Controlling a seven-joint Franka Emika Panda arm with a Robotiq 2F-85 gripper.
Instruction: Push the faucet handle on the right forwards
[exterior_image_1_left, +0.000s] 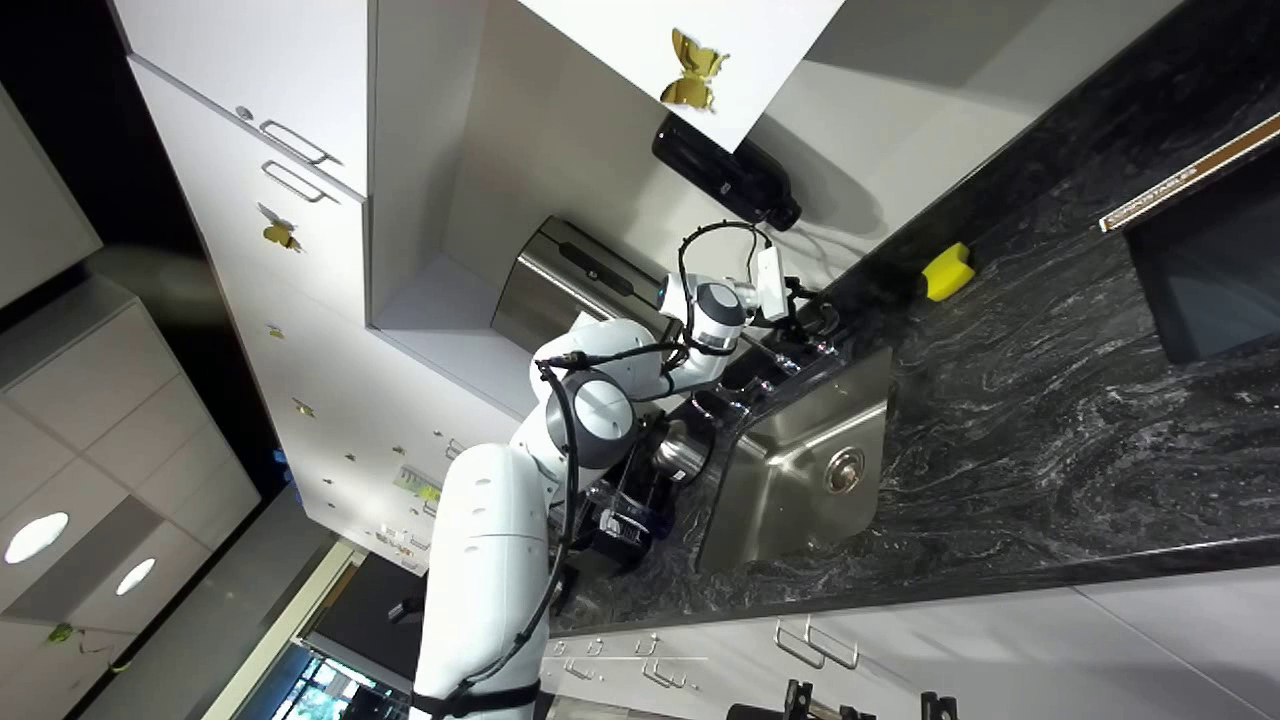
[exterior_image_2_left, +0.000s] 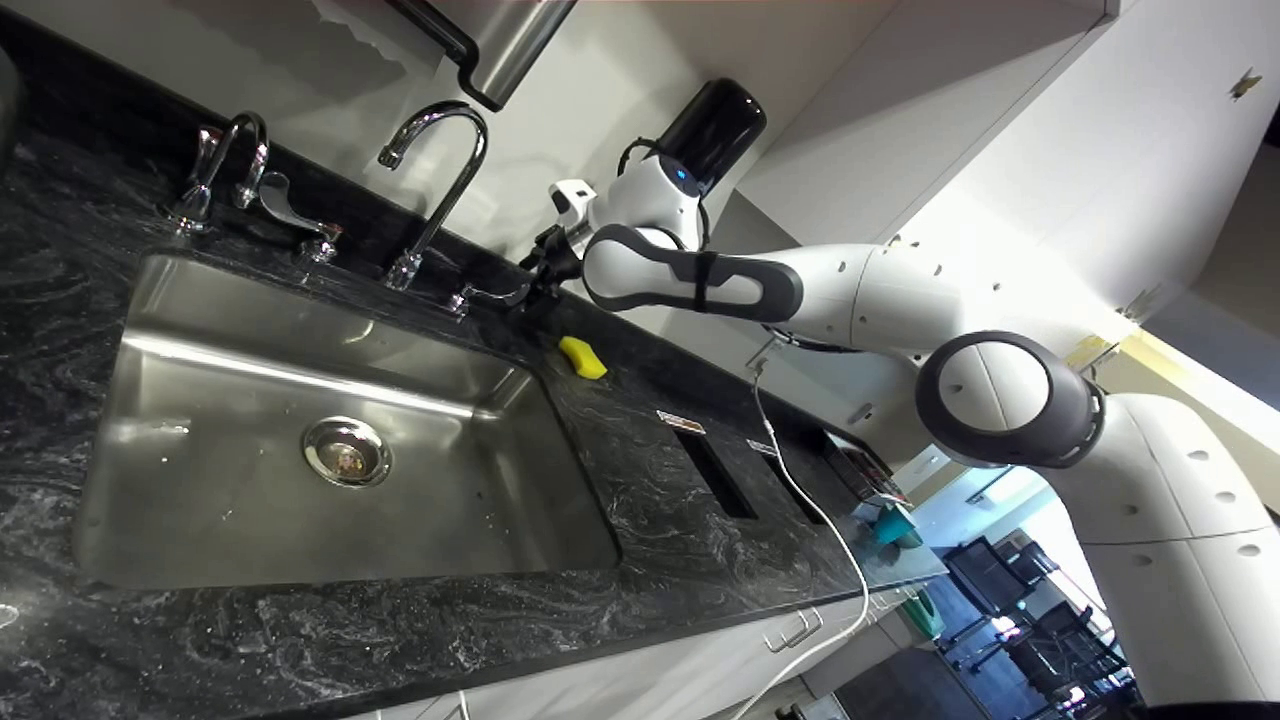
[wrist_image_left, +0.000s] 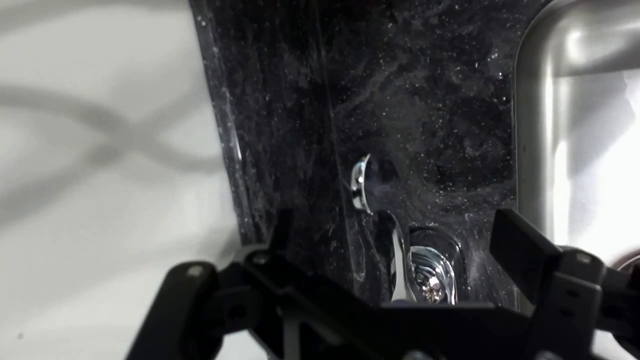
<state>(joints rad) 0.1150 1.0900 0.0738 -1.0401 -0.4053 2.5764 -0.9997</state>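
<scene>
In the wrist view, a white wall (wrist_image_left: 95, 210) is running off the left edge. The black two-fingered gripper (wrist_image_left: 392, 230) is hanging with jaws wide apart; between them I'm seeing the curved chrome faucet handle (wrist_image_left: 400, 275), its base half disappearing behind the gripper. Rightward, the stainless-steel sink (wrist_image_left: 535, 140) is getting cut off.

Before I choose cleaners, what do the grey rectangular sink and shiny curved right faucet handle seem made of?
The grey rectangular sink looks like satin stainless steel, given its soft, streaked highlights. The shiny curved handle is probably polished chromed metal: it shows crisp, bright glints.
</scene>
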